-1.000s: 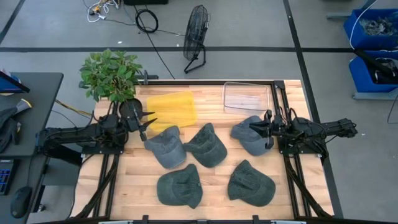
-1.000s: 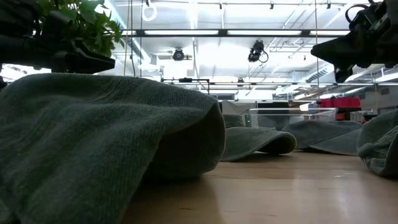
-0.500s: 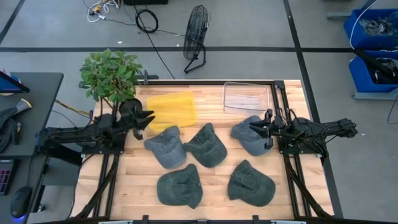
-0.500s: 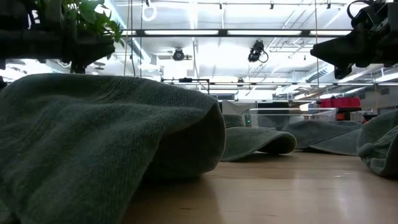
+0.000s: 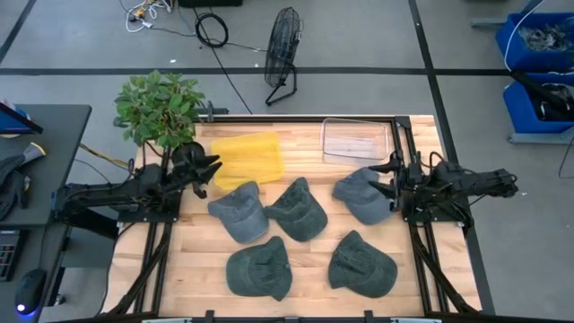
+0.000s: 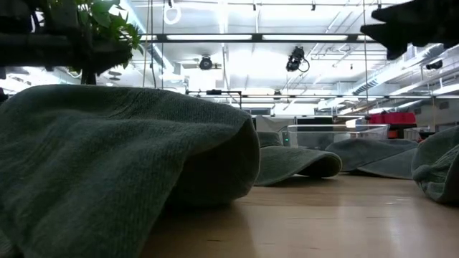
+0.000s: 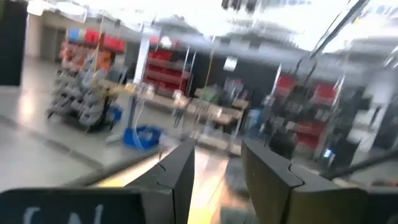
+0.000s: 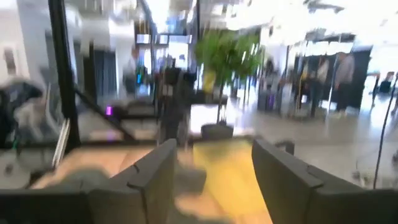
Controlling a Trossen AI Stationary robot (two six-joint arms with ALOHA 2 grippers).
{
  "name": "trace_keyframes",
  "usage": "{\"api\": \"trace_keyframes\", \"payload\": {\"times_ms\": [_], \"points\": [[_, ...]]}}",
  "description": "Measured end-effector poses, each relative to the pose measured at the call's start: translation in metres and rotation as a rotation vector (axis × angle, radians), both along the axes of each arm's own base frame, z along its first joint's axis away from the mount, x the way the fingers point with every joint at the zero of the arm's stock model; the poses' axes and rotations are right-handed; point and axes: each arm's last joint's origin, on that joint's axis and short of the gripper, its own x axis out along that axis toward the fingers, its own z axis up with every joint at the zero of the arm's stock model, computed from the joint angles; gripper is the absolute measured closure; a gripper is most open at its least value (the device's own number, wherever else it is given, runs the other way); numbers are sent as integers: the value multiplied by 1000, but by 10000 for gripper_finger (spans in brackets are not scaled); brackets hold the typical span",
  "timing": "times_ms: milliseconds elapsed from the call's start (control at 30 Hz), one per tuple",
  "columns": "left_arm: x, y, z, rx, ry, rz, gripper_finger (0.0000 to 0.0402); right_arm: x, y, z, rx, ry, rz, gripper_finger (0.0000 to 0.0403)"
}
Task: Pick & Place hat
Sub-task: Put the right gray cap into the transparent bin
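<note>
Several grey-green hats lie crown-up on the wooden table (image 5: 193, 269). The far-right hat (image 5: 359, 193) lies just left of my right gripper (image 5: 393, 178), which hangs open above the hat's right edge, high in the low view (image 6: 405, 25). Its wrist view shows nothing between the spread fingers (image 8: 214, 168). My left gripper (image 5: 209, 170) hovers open at the table's left, just left of a yellow tray (image 5: 247, 157). It is empty in its wrist view (image 7: 217, 168).
A clear plastic container (image 5: 355, 141) stands at the far edge, just right of centre, and a potted plant (image 5: 159, 108) at the far-left corner. More hats lie in the middle (image 5: 298, 209) and near the front edge (image 5: 260, 269) (image 5: 362, 263). One fills the low view's left (image 6: 122, 165).
My right gripper has opened partway and risen a little above the far-right hat, which lies where it was. My left gripper has lifted and turned from pointing down to pointing toward the table's right, and is still moving.
</note>
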Motion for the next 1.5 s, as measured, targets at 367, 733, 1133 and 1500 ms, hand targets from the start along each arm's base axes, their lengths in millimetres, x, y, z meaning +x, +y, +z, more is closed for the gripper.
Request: {"api": "trace_keyframes", "payload": {"times_ms": [367,733,1133,1500], "points": [[22,-4,88,165,129,-218,266,48,7,19,145,499,-36,185],[99,1,104,212,507,-266,266,85,2,19,270,1127,-301,185],[119,2,94,252,594,-277,221,110,-16,-30,260,1407,-400,185],[119,2,94,291,606,-277,206,123,-14,-40,319,1418,-317,185]]}}
